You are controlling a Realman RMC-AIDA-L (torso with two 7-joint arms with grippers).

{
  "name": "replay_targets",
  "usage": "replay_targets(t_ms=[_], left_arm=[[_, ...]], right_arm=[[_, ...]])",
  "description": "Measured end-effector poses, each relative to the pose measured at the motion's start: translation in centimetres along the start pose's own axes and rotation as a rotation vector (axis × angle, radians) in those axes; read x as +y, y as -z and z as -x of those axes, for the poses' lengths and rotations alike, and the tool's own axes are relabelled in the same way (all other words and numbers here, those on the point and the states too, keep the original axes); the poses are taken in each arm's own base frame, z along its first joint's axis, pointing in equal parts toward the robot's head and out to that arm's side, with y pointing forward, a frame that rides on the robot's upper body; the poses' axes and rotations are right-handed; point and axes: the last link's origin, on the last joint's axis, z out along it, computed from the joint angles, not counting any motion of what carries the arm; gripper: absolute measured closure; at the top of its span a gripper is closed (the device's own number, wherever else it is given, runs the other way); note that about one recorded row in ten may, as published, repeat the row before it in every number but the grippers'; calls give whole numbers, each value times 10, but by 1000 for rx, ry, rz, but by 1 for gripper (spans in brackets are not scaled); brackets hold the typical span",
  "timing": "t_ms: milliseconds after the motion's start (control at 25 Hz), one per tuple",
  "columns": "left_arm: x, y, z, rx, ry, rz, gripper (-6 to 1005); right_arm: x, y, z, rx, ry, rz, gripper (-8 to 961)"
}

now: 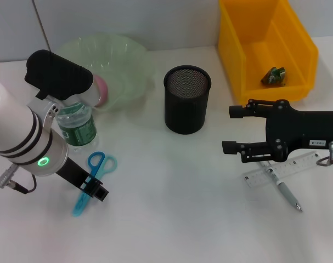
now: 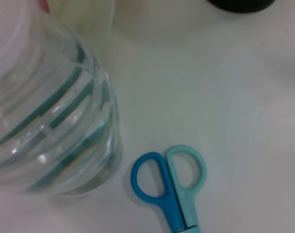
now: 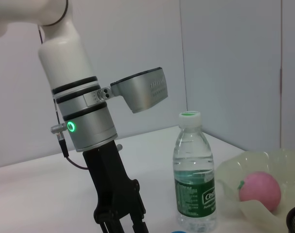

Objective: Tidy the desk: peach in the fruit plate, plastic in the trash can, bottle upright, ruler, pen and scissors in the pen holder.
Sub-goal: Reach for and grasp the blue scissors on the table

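Left hand sits over the scissors, blades running across its reach; finger state unclear. Right hand spread, idle.

The scissors just beside the black left end effector have blue and teal handles. The bottle wears a green label; the peach is pink. The pen holder is black mesh.

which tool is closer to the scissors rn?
Left. The left tool sits right over the scissors near the upright bottle. The right tool is across the desk, above the ruler and pen.
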Motion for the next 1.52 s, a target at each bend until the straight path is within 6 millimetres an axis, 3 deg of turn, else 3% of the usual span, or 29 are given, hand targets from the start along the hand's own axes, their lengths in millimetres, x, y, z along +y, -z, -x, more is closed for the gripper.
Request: replay_targets(t_ms=[160,1360,1480,1520], left_arm=[[1,-1,1,-5,-3,0,405],[-1,-5,8,-52,8,4,403],[-1,-6,9,-57,7,2,581],[-1,-6,9,-57,6,2,596]], right_arm=[[0,-1,1,1,2,3,125],[0,-3,2,0,5,8,125],[0,-3,1,0,4,8,125],[0,-3,2,-1,4,8,125]])
